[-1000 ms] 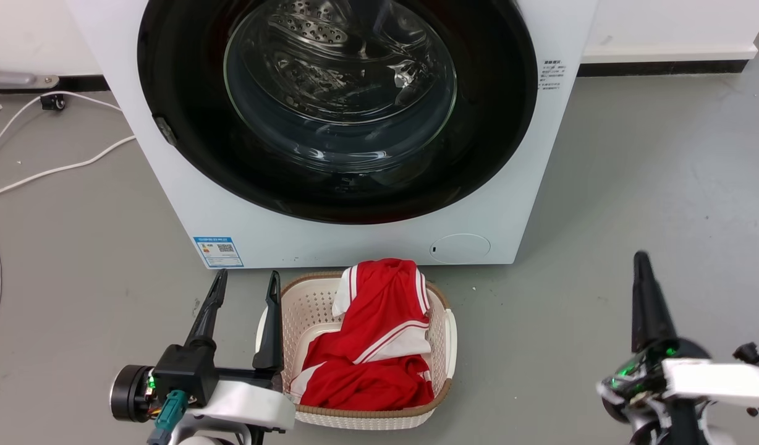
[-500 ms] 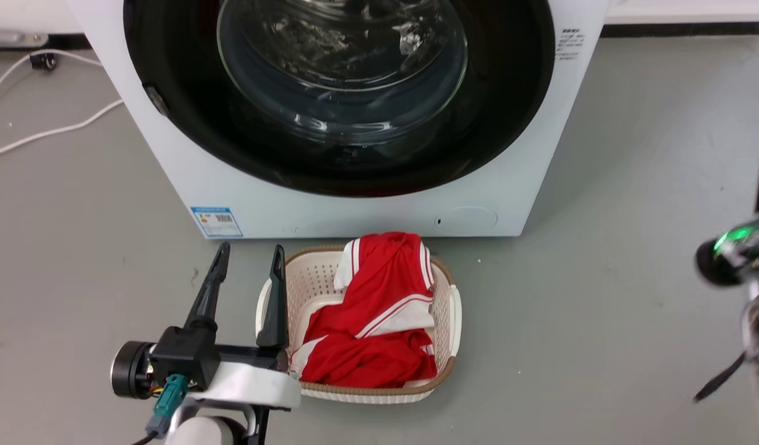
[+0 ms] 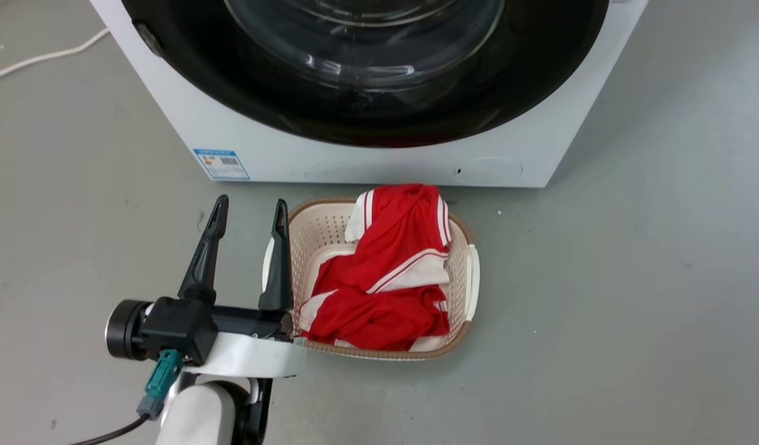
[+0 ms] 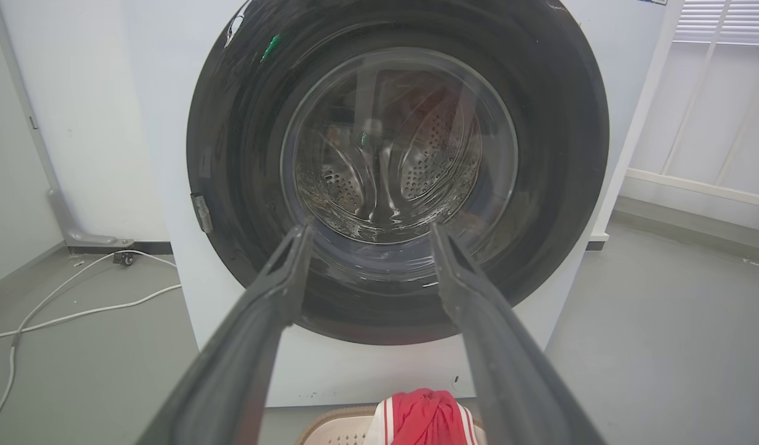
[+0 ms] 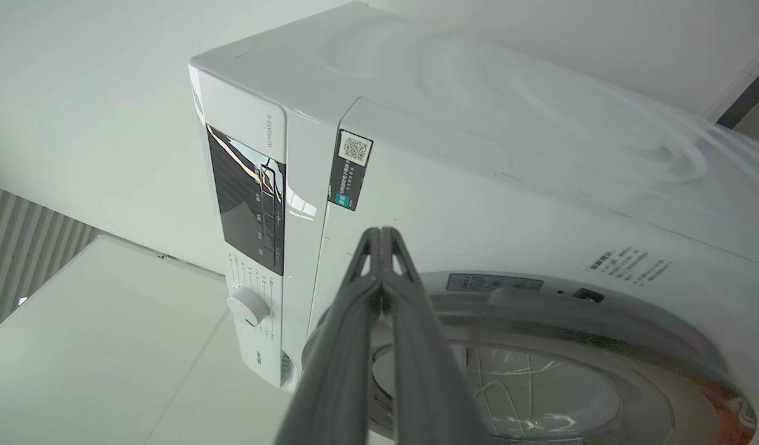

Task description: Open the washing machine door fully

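Dead ahead of left tool (image 4: 370,232), fingers spread, empty: washing machine door (image 4: 552,154), glossy black ring round bulging clear glass, slightly ajar on white washing machine (image 4: 367,371). Right tool (image 5: 381,233) pinched together, empty, tips near door's rim.

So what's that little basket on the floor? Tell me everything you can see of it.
The basket is a small cream tub, plastic by its look, with perforated walls, a brown rim and pale side handles. It sits upright on the grey floor just before the washing machine. A crumpled red and white garment fills it, draped over the far rim. One finger of the open left gripper overlaps its left side; contact cannot be told.
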